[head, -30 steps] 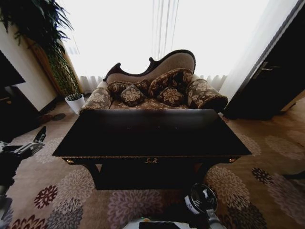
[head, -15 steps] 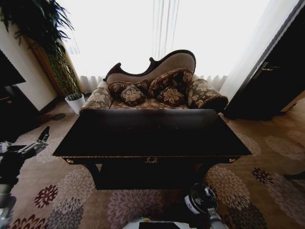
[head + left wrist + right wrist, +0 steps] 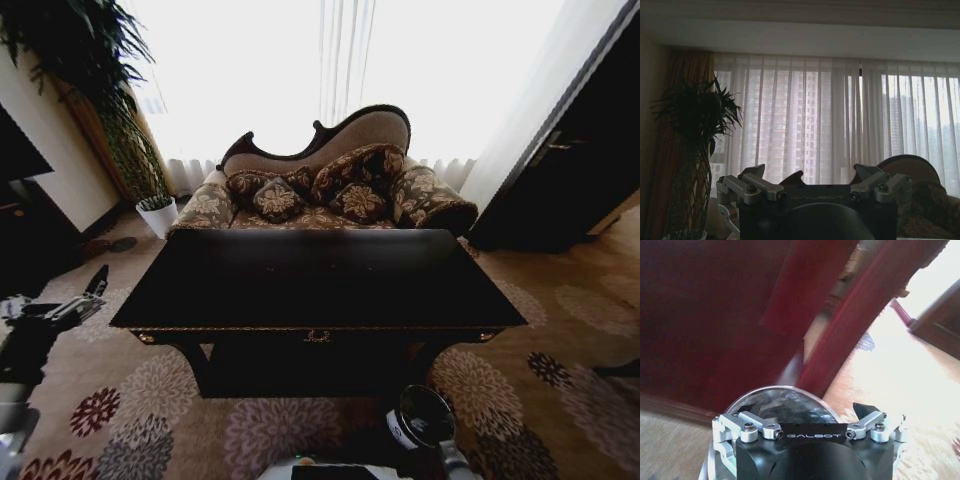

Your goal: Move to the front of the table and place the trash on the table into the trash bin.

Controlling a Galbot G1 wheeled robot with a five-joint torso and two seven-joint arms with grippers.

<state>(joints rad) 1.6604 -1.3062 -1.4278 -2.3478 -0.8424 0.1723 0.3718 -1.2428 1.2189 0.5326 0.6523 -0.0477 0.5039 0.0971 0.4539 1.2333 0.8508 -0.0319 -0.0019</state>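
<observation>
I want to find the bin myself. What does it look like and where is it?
Find the big dark table in front of the sofa. Look at the flowery carpet below its front right corner. There stands a small round black bin with a pale rim and a white label, much shorter than the table.

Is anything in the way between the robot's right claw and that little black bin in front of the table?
Nothing visible is. The right gripper is open, and the rim of the trash bin lies directly ahead of it, on the floor before the table. The left gripper is off the table's left end.
</observation>
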